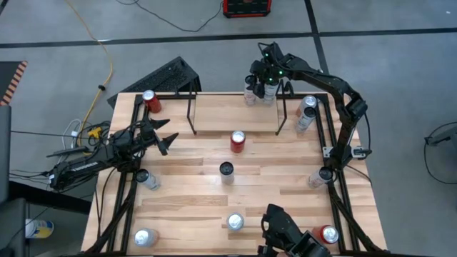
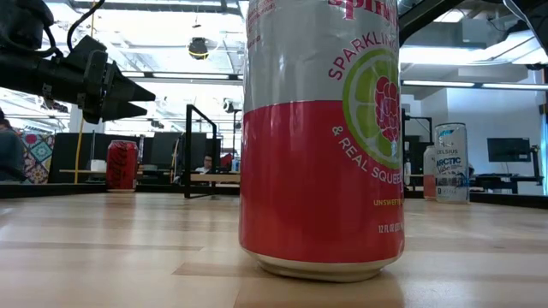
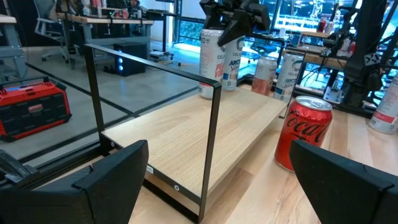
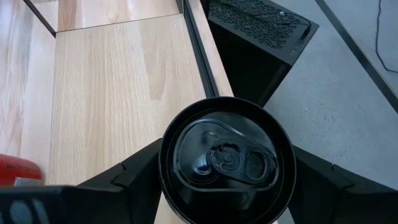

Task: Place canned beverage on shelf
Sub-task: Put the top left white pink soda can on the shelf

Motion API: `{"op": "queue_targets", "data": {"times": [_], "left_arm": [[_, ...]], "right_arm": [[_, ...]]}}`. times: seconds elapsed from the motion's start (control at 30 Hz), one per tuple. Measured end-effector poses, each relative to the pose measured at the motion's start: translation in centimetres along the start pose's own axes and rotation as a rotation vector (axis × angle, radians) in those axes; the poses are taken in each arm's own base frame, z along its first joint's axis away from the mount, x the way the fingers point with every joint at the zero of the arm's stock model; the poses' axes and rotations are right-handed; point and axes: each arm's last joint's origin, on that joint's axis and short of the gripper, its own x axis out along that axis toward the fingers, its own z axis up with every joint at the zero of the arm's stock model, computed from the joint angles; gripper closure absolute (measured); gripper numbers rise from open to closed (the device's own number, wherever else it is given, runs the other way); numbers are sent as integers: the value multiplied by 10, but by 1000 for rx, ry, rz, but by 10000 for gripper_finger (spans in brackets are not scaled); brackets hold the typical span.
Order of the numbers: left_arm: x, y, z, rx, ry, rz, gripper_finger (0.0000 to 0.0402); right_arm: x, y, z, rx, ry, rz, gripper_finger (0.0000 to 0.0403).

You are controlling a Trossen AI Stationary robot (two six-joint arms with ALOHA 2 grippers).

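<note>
The shelf [image 1: 235, 114], a light wood board on thin black rod uprights, stands at the table's far middle. My right gripper [image 1: 264, 80] hovers at the shelf's far right corner, shut on a canned beverage [image 4: 224, 162] with a black top and a white body [image 3: 211, 62]. A second white can [image 3: 232, 65] stands right beside it. My left gripper [image 1: 163, 139] waits open and level at the table's left, pointing at the shelf [image 3: 186, 130] and a red cola can [image 3: 303, 134] that stands by the shelf's near side. My right gripper has the can between its two fingers, one finger [image 4: 134, 171] on each of two opposite sides of the wall just below the top rim [image 4: 168, 149]. The fingers slant down from the table's far right. The can is upright over the board's far end; whether its base rests there, I cannot tell.
Several more cans stand about the table: a red one [image 1: 150, 100] far left, a black one [image 1: 226, 171] mid-table, silver ones along both side rails [image 1: 308, 107], and a pink-and-grey one [image 2: 321, 137] near the front edge. A black box [image 1: 170, 77] lies beyond the far left edge.
</note>
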Motion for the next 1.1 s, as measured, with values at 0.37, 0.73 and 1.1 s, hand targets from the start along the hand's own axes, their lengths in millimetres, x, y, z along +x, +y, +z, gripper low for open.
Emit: {"op": "queue_targets", "data": {"times": [0.37, 0.73, 1.1], "left_arm": [[0, 0, 0, 0, 0, 0, 27], [0, 0, 0, 0, 0, 0, 27], [0, 0, 0, 0, 0, 0, 27]], "right_arm": [[0, 0, -1, 3, 7, -2, 110], [0, 0, -1, 4, 13, 2, 107], [-1, 1, -2, 9, 23, 8, 68]]}}
